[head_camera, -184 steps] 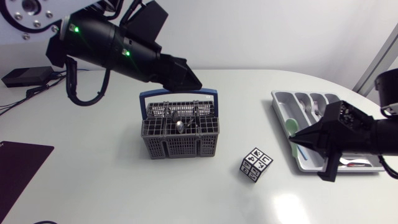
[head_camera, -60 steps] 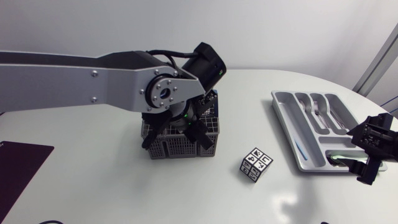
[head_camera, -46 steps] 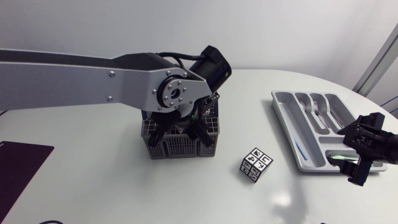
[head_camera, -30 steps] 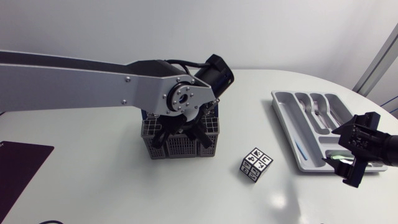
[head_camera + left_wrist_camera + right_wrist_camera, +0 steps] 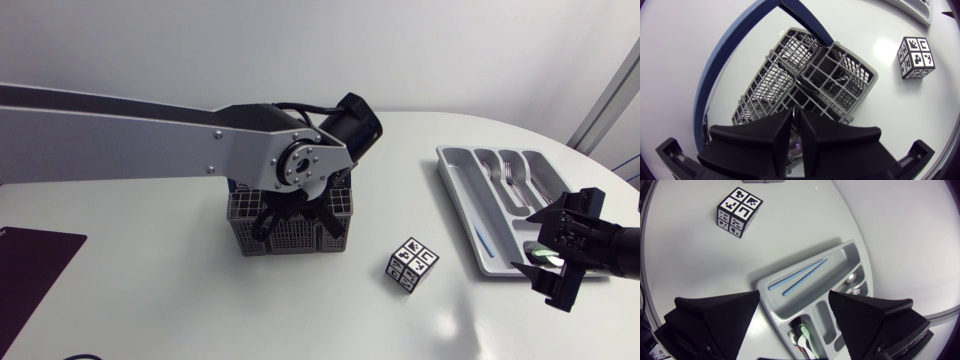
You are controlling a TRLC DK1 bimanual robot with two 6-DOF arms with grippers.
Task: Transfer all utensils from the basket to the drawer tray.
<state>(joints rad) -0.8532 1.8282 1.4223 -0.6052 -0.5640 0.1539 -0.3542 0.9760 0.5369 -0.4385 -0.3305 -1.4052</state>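
Observation:
The grey wire basket (image 5: 285,238) with a blue handle (image 5: 725,65) stands mid-table. My left arm reaches across from the left, and its gripper (image 5: 298,205) points down into the basket (image 5: 832,75). In the left wrist view the left gripper (image 5: 795,134) has its fingers drawn almost together on a shiny metal utensil. The rest of that utensil is hidden. The grey drawer tray (image 5: 458,185) lies at the right with forks (image 5: 510,175), blue sticks (image 5: 483,242) and green-handled pieces (image 5: 802,332) in it. My right gripper (image 5: 542,248) hovers open over the tray's near end (image 5: 770,290), holding nothing.
A cube with black-and-white markers (image 5: 412,264) sits between the basket and the tray, also seen as the cube (image 5: 740,211) ahead of the right gripper. A dark mat (image 5: 30,270) lies at the table's left edge.
The left gripper's fingers have closed together inside the basket while the arm moved down. The right gripper drifted a little right and toward the table's near edge, opening.

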